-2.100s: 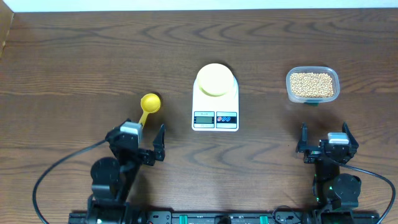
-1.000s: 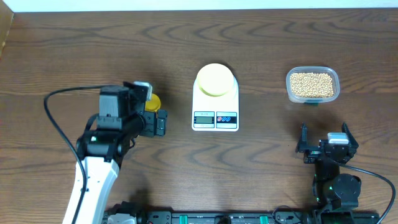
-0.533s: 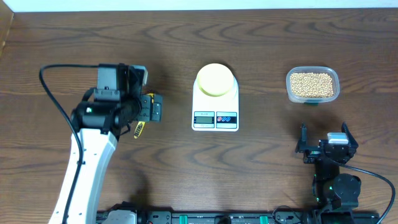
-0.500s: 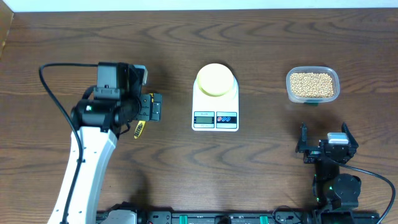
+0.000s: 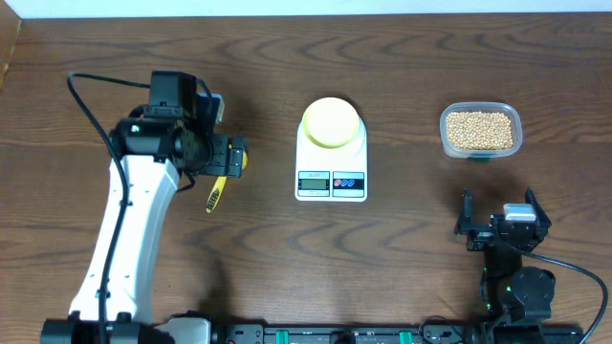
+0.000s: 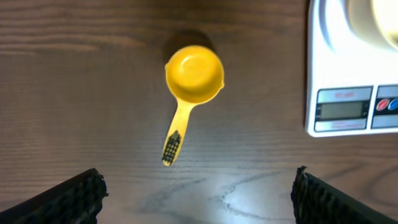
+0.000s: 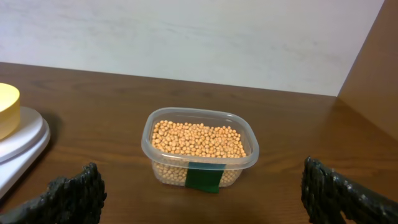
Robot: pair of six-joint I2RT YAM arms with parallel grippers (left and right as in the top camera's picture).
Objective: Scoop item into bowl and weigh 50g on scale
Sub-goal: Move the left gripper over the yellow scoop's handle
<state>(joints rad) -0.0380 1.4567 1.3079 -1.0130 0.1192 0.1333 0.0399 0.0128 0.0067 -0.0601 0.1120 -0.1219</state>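
table (image 5: 402,258): dark wood grain | wall (image 7: 186,37): plain white | right side: brown panel (image 7: 376,68)

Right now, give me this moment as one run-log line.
left fingers: open over spoon, not touching | right fingers: open, facing tub | bowl: on scale | beans: in tub

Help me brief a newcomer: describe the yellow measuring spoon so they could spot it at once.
Start at the white rounded-rectangular digital kitchen scale in the middle of the dark wooden table. On the wood to its left lies a bright-yellow plastic measuring spoon, cup up and empty. Unlike the pale-yellow round bowl on the scale, it has a short handle with dark print.
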